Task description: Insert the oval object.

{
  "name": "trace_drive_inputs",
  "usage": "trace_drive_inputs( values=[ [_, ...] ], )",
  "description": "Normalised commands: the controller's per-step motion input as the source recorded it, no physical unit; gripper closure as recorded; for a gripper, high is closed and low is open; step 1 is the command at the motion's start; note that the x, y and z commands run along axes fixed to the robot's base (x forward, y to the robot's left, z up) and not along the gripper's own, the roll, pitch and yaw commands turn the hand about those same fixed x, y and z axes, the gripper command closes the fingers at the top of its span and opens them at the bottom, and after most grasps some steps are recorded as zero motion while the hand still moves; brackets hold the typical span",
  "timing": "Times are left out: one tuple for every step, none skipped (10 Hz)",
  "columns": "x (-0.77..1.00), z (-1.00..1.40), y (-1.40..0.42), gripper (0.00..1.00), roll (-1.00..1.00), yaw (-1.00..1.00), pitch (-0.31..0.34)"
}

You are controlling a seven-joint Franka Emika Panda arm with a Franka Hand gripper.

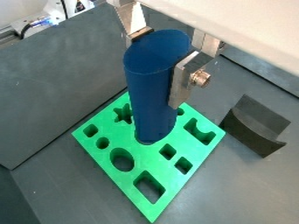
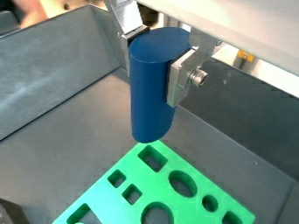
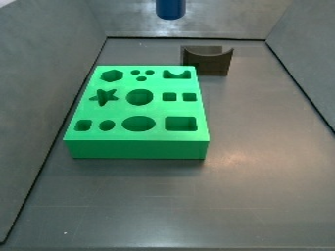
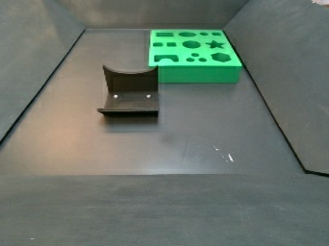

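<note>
My gripper [image 1: 156, 63] is shut on the oval object [image 1: 153, 87], a tall plain blue peg held upright between the silver fingers [image 1: 184, 77]; it shows the same way in both wrist views [image 2: 156, 83]. The peg hangs high above the green block [image 1: 152, 149], a flat block with several shaped holes. In a side view only the peg's lower end [image 3: 170, 9] shows at the top edge, well above the green block [image 3: 137, 113]. In a side view the green block [image 4: 193, 55] lies at the far end, and the gripper and peg are out of view.
A dark grey notched block [image 3: 207, 60] stands on the floor beyond the green block; it also shows in a side view [image 4: 129, 92] and in a wrist view [image 1: 256, 124]. Grey walls enclose the floor on all sides.
</note>
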Motion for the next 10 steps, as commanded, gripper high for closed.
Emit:
trace_drive_inputs(
  values=[
    [-0.07, -0.97, 0.0, 1.0, 0.0, -1.0, -0.071],
    [-0.06, -0.97, 0.0, 1.0, 0.0, -1.0, -0.07],
    [-0.06, -0.96, 0.0, 1.0, 0.0, -1.0, -0.067],
    [-0.05, -0.95, 0.0, 1.0, 0.0, -1.0, -0.06],
    [-0.06, -0.96, 0.0, 1.0, 0.0, -1.0, -0.066],
    [-0.08, -0.95, 0.0, 1.0, 0.0, -1.0, -0.079],
    [-0.07, -0.81, -0.01, 1.0, 0.0, -1.0, -0.077],
    [-0.04, -0.59, -0.01, 1.0, -0.04, -1.0, -0.084],
    [0.0, -0.54, -0.03, 1.0, 0.0, -1.0, -0.014],
    [0.0, -0.53, -0.05, 1.0, 0.0, -1.0, 0.0]
  ],
)
